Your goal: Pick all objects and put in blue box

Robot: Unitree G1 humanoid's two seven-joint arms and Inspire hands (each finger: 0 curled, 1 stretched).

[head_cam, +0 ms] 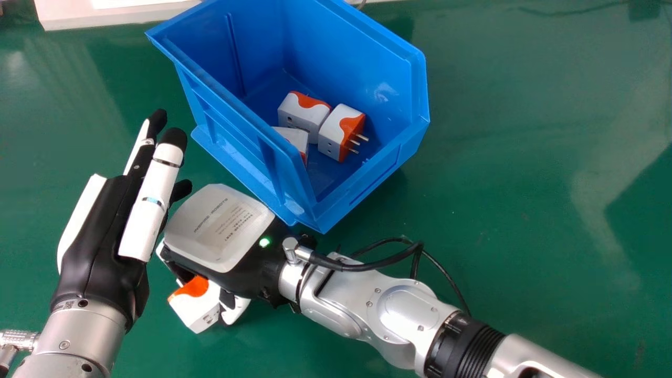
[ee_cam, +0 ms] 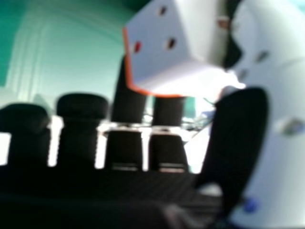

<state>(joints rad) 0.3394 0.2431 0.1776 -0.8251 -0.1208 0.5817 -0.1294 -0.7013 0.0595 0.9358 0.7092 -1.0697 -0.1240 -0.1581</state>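
Observation:
The blue box (head_cam: pixel 362 178) stands at the top middle of the head view, holding three white and orange plug adapters (head_cam: pixel 304 113), one partly hidden by its near wall. My right hand (head_cam: pixel 220 228) is just below the box's lower left side, palm turned away from the camera. It is shut on another white and orange adapter (head_cam: pixel 197 307), which pokes out beneath it. In the right hand view, that adapter (ee_cam: pixel 164 52) lies between the thumb and the fingers of my right hand (ee_cam: pixel 238 143). At the left, my left hand (head_cam: pixel 105 236) is open, its fingers straight and holding nothing.
Green table surface (head_cam: pixel 525 210) extends to the right of the box. A white object (head_cam: pixel 115 16) lies along the top left edge. Black cables (head_cam: pixel 394 257) loop beside my right wrist. The two hands are close together, left of the box's near corner.

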